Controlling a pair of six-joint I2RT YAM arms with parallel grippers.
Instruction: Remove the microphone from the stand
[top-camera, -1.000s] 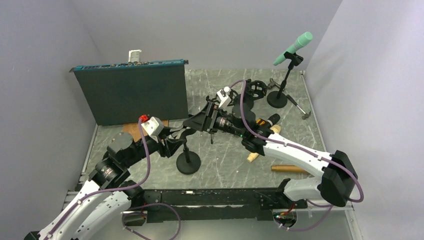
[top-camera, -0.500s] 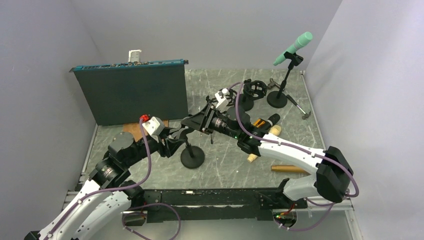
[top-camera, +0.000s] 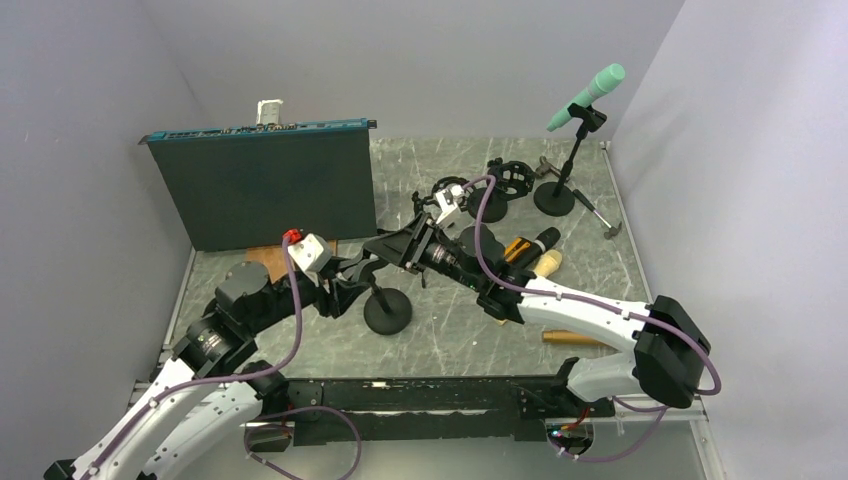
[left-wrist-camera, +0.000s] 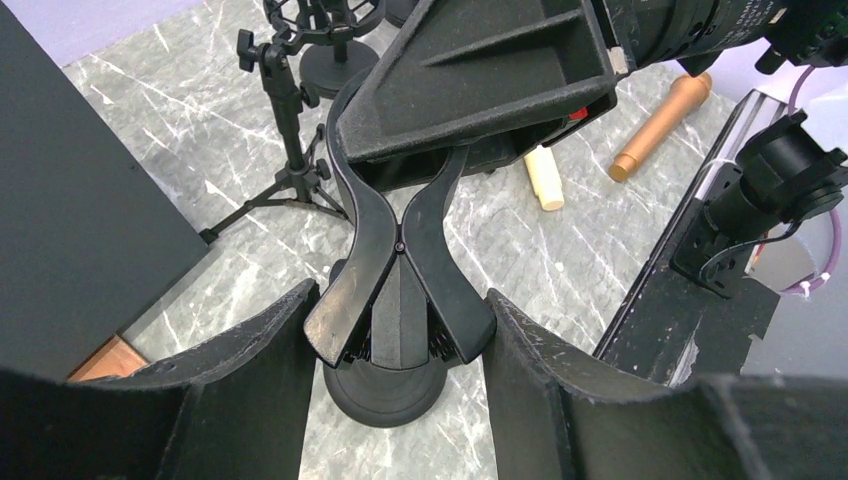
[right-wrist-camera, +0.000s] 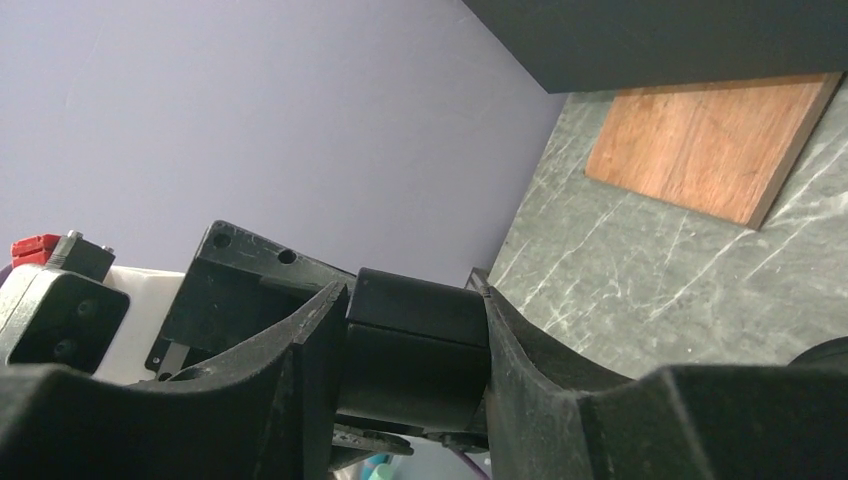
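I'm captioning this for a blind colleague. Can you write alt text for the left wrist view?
The left claw grips the handles of a black spring clip on a round-based stand, and the right claw covers the clip's top. Two tan cylinders lie on the grey marbled table behind.

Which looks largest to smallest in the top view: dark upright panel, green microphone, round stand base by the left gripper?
Dark upright panel; then green microphone and round stand base, too alike to rank.

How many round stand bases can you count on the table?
3: the nearest base, at centre; the far-right base, under the green microphone; the shock-mount base, just left of that. The right arm may hide more.
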